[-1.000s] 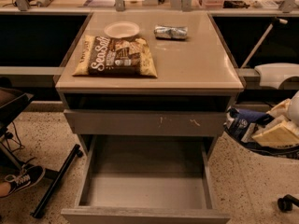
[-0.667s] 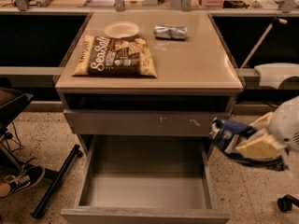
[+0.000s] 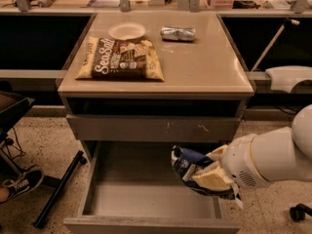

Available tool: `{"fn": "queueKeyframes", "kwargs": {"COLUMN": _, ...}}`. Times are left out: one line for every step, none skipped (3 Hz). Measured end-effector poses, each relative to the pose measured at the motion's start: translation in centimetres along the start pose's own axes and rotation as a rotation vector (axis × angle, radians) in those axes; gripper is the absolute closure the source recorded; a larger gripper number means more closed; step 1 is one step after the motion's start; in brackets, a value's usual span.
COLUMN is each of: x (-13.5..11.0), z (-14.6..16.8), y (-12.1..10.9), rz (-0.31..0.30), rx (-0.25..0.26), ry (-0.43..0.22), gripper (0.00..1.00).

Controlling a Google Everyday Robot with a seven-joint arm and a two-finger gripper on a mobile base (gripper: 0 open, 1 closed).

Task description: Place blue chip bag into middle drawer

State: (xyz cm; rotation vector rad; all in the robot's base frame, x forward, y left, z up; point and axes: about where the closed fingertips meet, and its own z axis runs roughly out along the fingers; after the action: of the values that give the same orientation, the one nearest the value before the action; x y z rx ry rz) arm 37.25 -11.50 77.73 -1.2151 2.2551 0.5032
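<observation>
the tool (image 3: 204, 175) pinches the blue bag (image 3: 184, 163) by its crumpled right side, over the right part of the open drawer (image 3: 146, 201). the bag looks light, soft, slick foil, likely to crush or slip; a folded edge seems the surest hold.

The gripper (image 3: 208, 177), hanging over the right side of the middle drawer (image 3: 141, 201), is showing pale matt pads ahead of a smooth white plastic casing and is pinching the blue chip bag (image 3: 185, 164), whose crumpled foil is glinting. The drawer's grey metal is looking matt and smooth. On the smooth beige tabletop (image 3: 204, 67), the brown bag (image 3: 122, 58) is shining glossily and the silver packet (image 3: 178, 33) is gleaming.
</observation>
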Motion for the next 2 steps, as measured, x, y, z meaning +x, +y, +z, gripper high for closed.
{"fn": "queueKeyframes", "kwargs": {"x": 0.0, "z": 0.0, "y": 0.0, "rz": -0.001, "rx": 0.001, "ry": 0.001, "gripper": 1.00}}
{"fn": "queueKeyframes", "kwargs": {"x": 1.2, "z": 1.5, "y": -0.7, "rz": 0.032, "rx": 0.048, "ry": -0.011, "gripper": 1.00}}
